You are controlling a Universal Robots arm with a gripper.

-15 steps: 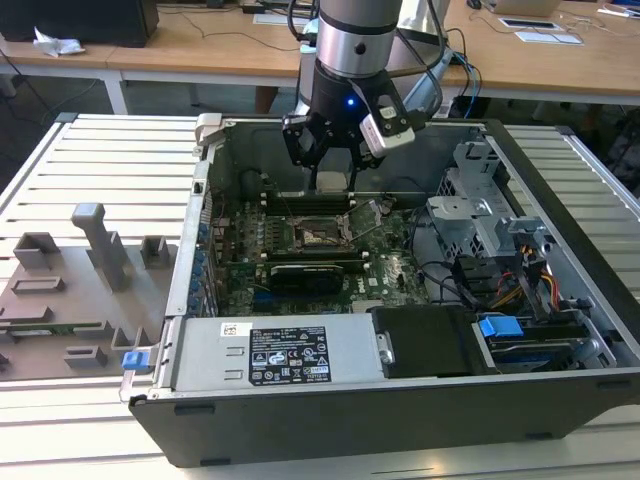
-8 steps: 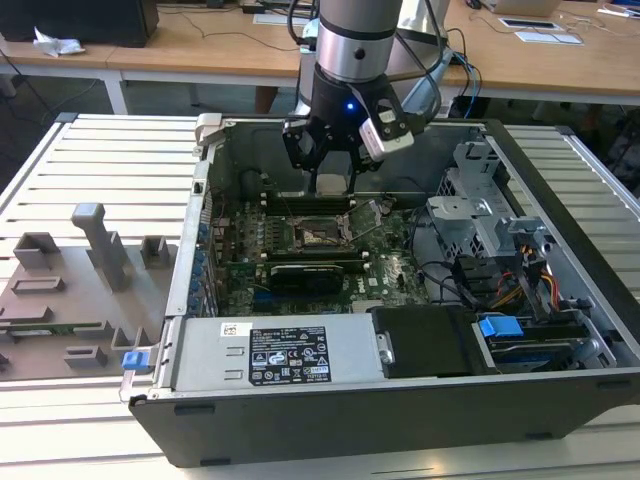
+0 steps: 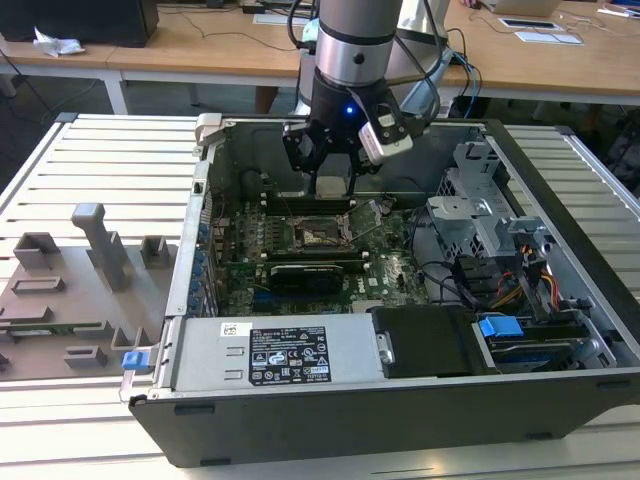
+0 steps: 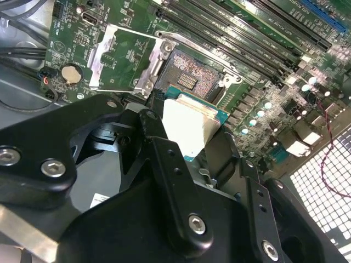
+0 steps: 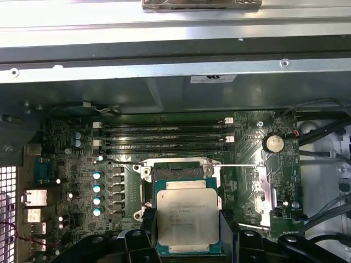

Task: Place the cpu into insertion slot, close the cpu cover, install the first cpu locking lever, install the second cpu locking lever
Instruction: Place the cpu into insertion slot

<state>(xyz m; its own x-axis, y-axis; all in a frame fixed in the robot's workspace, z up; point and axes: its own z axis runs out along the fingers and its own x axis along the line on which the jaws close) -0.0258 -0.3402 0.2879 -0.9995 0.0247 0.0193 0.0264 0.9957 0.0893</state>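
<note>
end effector (image 5: 187, 233) pinches cpu (image 5: 186, 212) by edges above insertion slot (image 5: 176, 171).

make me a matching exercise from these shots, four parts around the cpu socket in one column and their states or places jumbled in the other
Things:
1. cpu
2. cpu cover
3. cpu socket
4. coin cell battery

States or places:
a. empty, contact field bare
b. round and silvery, on the board past the open frame
c. gripped in the hand, just off the socket
d. swung open to the socket's side

Pairs: 1-c, 2-d, 3-a, 4-b
</note>
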